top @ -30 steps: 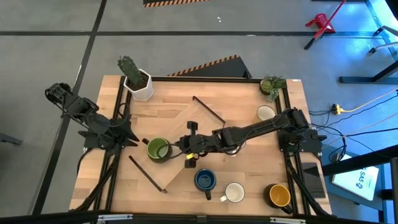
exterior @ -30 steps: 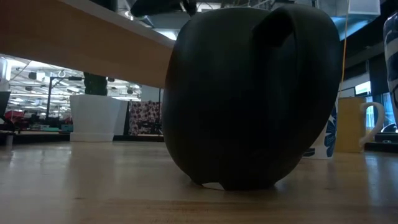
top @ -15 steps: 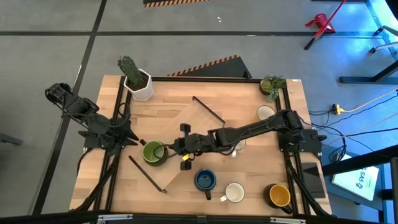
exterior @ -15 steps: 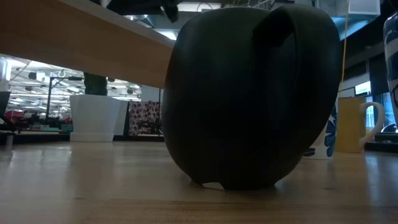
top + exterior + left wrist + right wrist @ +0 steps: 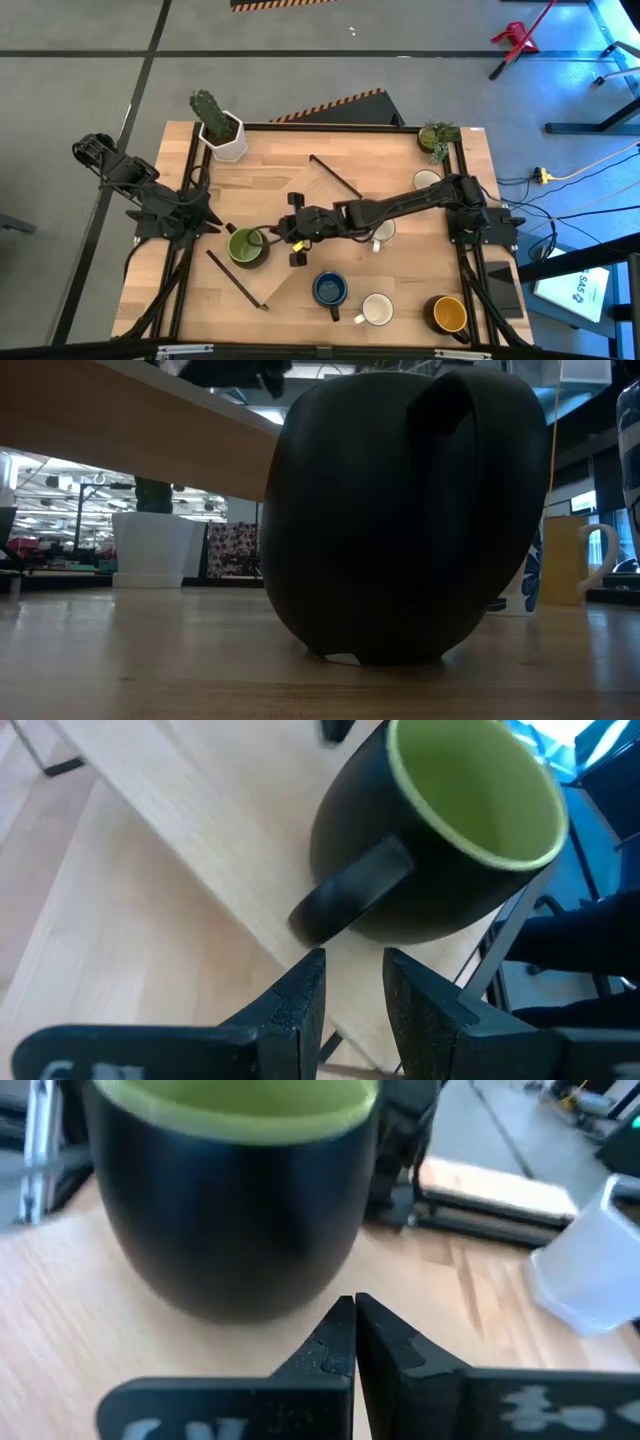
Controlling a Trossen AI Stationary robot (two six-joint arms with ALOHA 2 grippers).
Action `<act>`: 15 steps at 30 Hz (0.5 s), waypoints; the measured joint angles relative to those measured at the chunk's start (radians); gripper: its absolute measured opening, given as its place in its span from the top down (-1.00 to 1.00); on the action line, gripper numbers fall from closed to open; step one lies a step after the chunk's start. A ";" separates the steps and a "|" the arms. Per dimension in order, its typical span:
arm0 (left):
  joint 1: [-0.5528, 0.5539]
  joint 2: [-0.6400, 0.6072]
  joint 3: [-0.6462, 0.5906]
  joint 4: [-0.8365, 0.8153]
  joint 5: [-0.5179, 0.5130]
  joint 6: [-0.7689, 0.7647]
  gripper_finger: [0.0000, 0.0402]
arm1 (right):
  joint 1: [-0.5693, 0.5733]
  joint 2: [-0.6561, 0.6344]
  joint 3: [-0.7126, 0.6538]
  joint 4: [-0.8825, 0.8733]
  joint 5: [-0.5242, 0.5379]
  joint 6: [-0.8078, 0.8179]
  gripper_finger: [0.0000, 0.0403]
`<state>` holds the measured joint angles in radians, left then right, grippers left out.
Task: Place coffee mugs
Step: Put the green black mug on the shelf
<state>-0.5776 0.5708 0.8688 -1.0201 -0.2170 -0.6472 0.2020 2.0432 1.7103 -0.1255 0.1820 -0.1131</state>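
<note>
The green mug [image 5: 245, 246], dark outside and green inside, stands upright on the wood left of centre. My right gripper [image 5: 293, 233] reaches across from the table's right. It is shut, with its tips [image 5: 352, 1330] close before the mug's wall [image 5: 230, 1230]. My left gripper [image 5: 354, 990] waits at the table's left, narrowly open, facing the mug's handle [image 5: 350, 890] without touching it. The dark blue mug [image 5: 329, 290], a cream mug [image 5: 377, 311] and the yellow-orange mug [image 5: 449, 314] stand along the near edge. A white mug [image 5: 427, 181] stands at the right. Another white mug [image 5: 384, 232] peeks from under the right arm. My right gripper points its shut fingers down at a slant, from the table's right, at the lower wall of the green mug [image 5: 300, 1295]. I cannot tell whether the tips touch it. The mug stands upright on a raised wooden board.
A white cactus pot [image 5: 222, 135] stands at the far left corner and a small green plant [image 5: 437, 135] at the far right corner. Two thin black rods [image 5: 335, 175] [image 5: 235, 278] hold up the raised board. In the low view a dark mug [image 5: 400, 510] close to the camera blocks most of the table.
My right gripper has moved toward the table's left edge, staying shut. The green mug has slid a short way toward the left and near edges, still upright.
</note>
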 joint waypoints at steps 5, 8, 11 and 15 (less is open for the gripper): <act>0.000 -0.003 0.000 0.006 -0.002 -0.005 0.52 | -0.006 0.014 0.000 0.062 -0.090 -0.009 1.00; 0.000 -0.003 0.000 0.007 -0.002 -0.005 0.52 | -0.006 0.036 0.000 0.116 -0.131 -0.019 1.00; 0.000 -0.003 0.000 0.008 -0.002 -0.005 0.52 | -0.014 0.052 0.000 0.142 -0.158 -0.018 1.00; 0.000 -0.003 0.000 0.012 -0.002 -0.005 0.52 | -0.015 0.056 0.000 0.134 -0.151 -0.018 1.00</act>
<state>-0.5777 0.5674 0.8688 -1.0084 -0.2192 -0.6525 0.1868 2.0991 1.7103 0.0085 0.0306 -0.1316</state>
